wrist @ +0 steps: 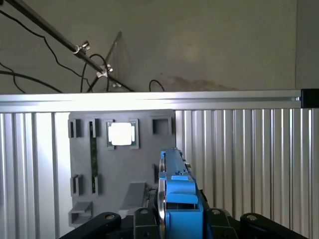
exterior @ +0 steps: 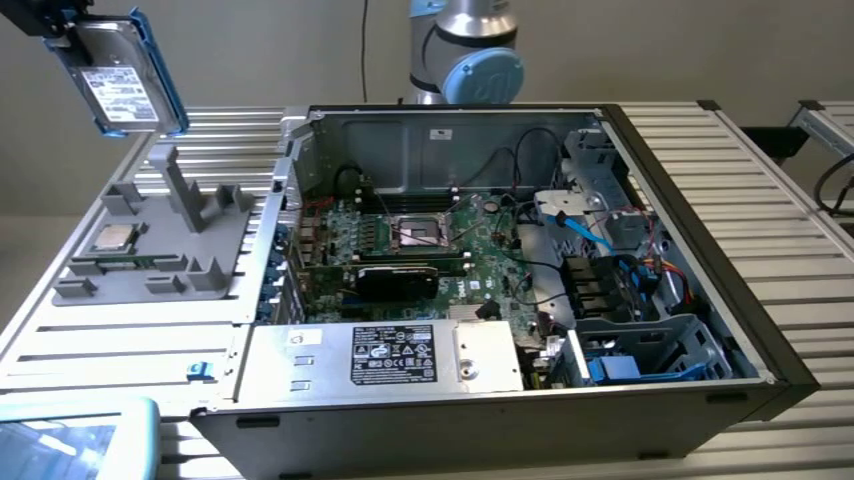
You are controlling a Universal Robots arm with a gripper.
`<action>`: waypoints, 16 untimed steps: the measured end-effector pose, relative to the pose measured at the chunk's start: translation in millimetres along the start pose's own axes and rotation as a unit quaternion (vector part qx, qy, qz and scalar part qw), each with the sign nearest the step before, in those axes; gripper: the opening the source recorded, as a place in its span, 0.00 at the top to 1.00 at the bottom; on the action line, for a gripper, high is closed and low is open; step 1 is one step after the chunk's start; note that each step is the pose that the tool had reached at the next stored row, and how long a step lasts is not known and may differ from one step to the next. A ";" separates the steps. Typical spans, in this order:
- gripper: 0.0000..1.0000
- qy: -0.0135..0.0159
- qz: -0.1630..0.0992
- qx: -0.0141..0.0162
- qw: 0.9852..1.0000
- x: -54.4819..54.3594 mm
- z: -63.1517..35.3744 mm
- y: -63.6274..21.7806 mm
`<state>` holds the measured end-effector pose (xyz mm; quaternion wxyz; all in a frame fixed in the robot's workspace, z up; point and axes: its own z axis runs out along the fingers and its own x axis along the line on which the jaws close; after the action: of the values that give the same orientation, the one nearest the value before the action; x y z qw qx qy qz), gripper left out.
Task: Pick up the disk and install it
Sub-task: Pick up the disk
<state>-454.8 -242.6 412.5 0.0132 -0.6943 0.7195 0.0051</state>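
Disk [exterior: 123, 85] gripped upright in hand [wrist: 179, 221], high aloft.

an open computer case [exterior: 467, 430] lies on a slatted metal table [exterior: 120, 340], its motherboard [exterior: 454, 240] exposed. inside sits a silver power-supply box [exterior: 387, 355] with a black label. beside the case, a grey holder tray [exterior: 147, 250] carries a small square cpu chip [exterior: 110, 238].

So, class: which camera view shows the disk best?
The exterior view: the disk is held aloft, with its white label and blue carrier facing the camera. In the wrist view the disk is edge-on, gripped in the claw.
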 end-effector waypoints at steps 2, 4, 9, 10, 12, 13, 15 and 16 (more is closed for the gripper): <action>0.63 0.000 0.000 0.000 1.000 0.1 -3.8 -3.4; 0.63 0.000 0.000 0.000 1.000 0.2 -7.7 -6.6; 0.63 0.000 0.000 0.000 1.000 0.3 -15.4 -18.2; 0.63 0.000 0.000 0.000 1.000 0.3 -16.7 -21.0; 0.63 0.000 0.000 0.000 1.000 0.3 -19.5 -26.5; 0.63 0.000 0.000 0.000 1.000 0.3 -20.9 -29.1; 0.63 0.000 0.000 0.000 1.000 0.3 -23.7 -34.3; 0.63 0.000 0.000 0.000 1.000 0.3 -25.5 -37.1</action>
<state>-418.0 -244.9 438.4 0.0132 -0.6946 0.7193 0.0051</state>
